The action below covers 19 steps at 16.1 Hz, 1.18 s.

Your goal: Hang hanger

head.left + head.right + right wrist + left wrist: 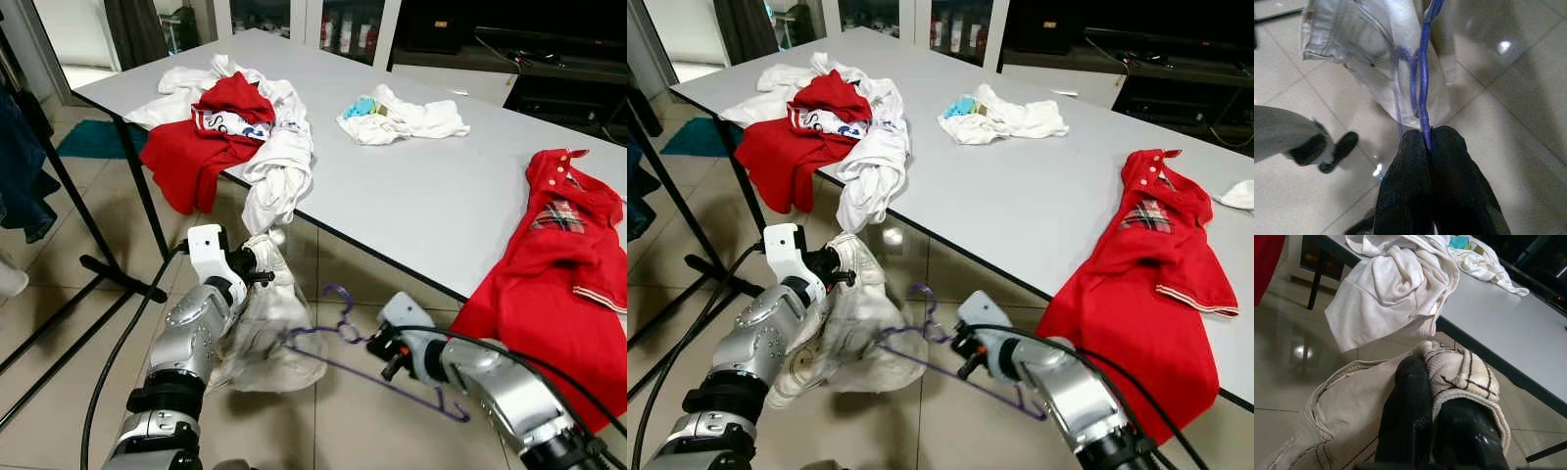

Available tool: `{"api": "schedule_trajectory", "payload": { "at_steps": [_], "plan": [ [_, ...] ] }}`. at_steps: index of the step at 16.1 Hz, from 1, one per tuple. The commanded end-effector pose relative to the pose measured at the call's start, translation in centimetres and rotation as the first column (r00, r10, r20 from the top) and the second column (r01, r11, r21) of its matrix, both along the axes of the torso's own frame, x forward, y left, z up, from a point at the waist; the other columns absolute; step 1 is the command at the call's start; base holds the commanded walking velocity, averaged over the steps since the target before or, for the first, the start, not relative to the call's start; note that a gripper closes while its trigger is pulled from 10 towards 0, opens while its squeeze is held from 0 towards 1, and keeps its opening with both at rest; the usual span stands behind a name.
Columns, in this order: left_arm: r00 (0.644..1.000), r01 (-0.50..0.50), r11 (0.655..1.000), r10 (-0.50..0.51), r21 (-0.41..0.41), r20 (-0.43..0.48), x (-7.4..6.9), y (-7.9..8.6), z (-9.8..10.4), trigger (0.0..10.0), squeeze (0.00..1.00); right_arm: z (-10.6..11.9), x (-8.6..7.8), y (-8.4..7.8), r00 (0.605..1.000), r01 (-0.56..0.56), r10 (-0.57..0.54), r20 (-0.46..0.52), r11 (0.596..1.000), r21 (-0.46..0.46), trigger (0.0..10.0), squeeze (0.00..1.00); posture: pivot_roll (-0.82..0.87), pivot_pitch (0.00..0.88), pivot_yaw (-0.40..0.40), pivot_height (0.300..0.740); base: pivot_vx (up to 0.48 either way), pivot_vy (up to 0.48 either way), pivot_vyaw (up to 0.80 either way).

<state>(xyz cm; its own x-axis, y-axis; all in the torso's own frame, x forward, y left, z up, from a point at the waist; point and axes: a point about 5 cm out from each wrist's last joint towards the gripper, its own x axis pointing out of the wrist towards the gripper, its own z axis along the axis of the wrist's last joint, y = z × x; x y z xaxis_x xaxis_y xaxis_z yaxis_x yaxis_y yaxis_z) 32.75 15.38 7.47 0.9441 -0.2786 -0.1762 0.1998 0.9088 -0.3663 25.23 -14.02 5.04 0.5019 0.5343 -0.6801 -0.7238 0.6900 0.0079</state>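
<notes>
A thin purple wire hanger (345,315) hangs low over the floor tiles in front of the table, its hook uppermost. My right gripper (382,354) is shut on its wire; the right wrist view has the black fingers (1408,166) pinched on the purple hanger (1422,83). A pale beige garment (263,333) with dark stitching droops beside the hanger, touching its left end. My left gripper (265,275) is shut on the garment's upper edge. In the left wrist view the fingers (1410,396) clamp a fold of the beige garment (1459,369).
The grey table (421,186) carries a red and white clothes pile (235,122) at its left corner, a white bundle (402,117) in the middle and a red polo shirt (558,255) draped over the near edge. A black rack base (118,276) and cable (113,357) lie left.
</notes>
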Motion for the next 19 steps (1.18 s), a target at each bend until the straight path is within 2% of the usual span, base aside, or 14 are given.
{"api": "schedule_trajectory", "payload": {
  "at_steps": [1,4,6,9,12,16,19],
  "plan": [
    [0.999,0.003,1.0,-0.003,0.0,0.045,0.5,-0.3,1.0,10.0,0.0,0.7,0.7,-0.8,0.999,0.031,-0.03,0.041,0.999,-0.02,10.0,0.27,-0.02,0.0,-0.022,0.74,0.0,0.0,0.0],
    [0.999,-0.003,1.0,0.003,0.006,0.045,0.5,0.0,1.0,10.0,0.0,1.5,1.2,-1.1,0.997,0.033,-0.031,0.067,0.999,-0.019,10.0,0.28,-0.01,0.0,-0.018,0.74,0.0,0.0,0.0],
    [0.999,-0.008,1.0,0.008,0.01,0.048,0.6,0.0,1.1,10.0,0.0,2.2,1.0,-1.6,0.996,0.023,-0.022,0.083,1.0,-0.006,10.0,0.27,-0.01,0.0,-0.016,0.74,0.0,0.0,0.0],
    [0.999,-0.017,1.0,0.017,0.015,0.047,0.6,0.1,1.1,10.0,0.0,4.1,-0.4,-1.9,0.994,-0.061,0.054,0.095,0.995,0.08,10.0,0.28,-0.01,0.0,-0.016,0.74,0.0,0.0,0.0],
    [0.999,-0.027,0.999,0.026,0.02,0.044,0.7,0.2,1.1,10.0,0.0,6.3,-1.9,-1.1,0.977,-0.192,0.164,0.137,0.955,0.227,10.0,0.27,-0.03,0.0,-0.012,0.74,0.0,0.0,0.0],
    [0.999,-0.028,0.999,0.027,0.018,0.047,0.9,0.0,1.2,10.0,0.0,5.8,-2.6,0.9,0.971,-0.236,0.213,0.111,0.93,0.283,10.0,0.27,-0.02,0.0,-0.015,0.74,0.0,0.0,0.0],
    [0.998,-0.035,0.999,0.034,0.02,0.047,0.8,0.3,1.1,10.0,0.0,5.0,-1.4,1.2,0.986,-0.154,0.133,0.101,0.957,0.245,10.0,0.28,-0.02,0.0,-0.015,0.74,0.0,0.0,0.0]
  ]
}}
